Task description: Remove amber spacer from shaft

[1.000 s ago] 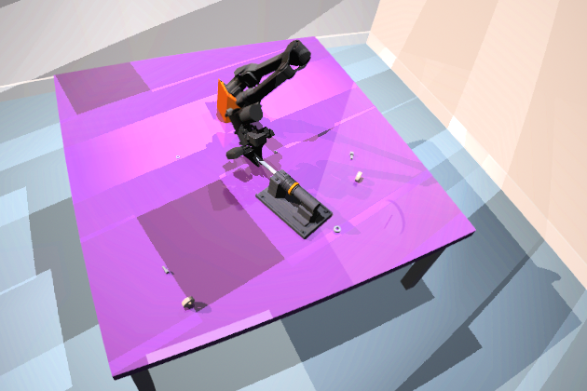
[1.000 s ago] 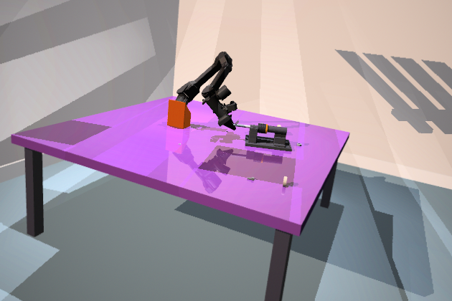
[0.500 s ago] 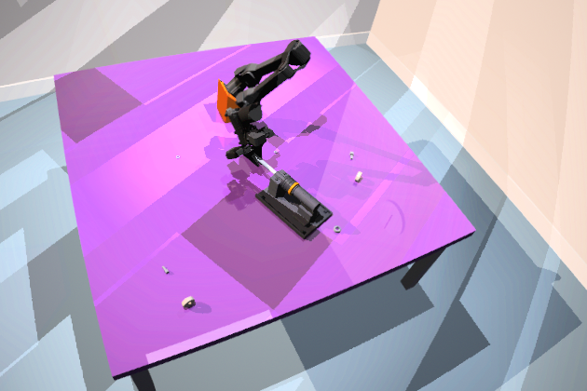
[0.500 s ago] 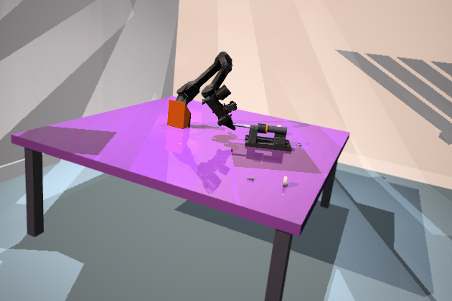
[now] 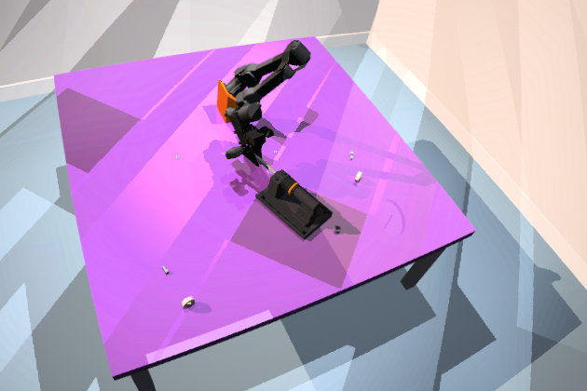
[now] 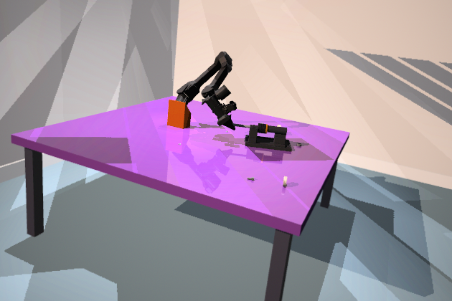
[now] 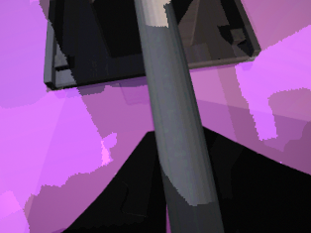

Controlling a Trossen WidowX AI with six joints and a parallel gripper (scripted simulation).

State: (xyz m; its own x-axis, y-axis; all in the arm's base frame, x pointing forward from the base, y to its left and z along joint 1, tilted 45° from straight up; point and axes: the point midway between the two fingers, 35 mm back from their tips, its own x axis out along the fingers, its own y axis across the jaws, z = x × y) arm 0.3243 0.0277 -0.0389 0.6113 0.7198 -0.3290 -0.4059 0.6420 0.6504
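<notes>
My gripper (image 5: 257,162) (image 6: 234,127) (image 7: 173,138) is shut on the grey shaft (image 5: 267,167) (image 6: 243,125) (image 7: 169,72), at its outer length. The shaft slopes into the near end of a black fixture, whose base plate (image 6: 269,146) rests on the table. The amber spacer (image 5: 293,187) (image 6: 267,128) is a thin orange band up in the fixture's line, above the gap between the two supports. Dark ringed parts (image 6: 260,127) are on its gripper side and a dark cylinder (image 5: 307,198) (image 6: 278,130) is on its far side. Single dark spacers are too small to tell apart.
A pale ring (image 5: 188,302) (image 6: 285,181) and a small screw (image 5: 165,270) (image 6: 250,178) lie at the table's front. Another pale piece (image 5: 358,176) and screw (image 5: 351,155) lie right of the fixture. A dark nut (image 5: 337,229) (image 6: 299,144) lies off its far end.
</notes>
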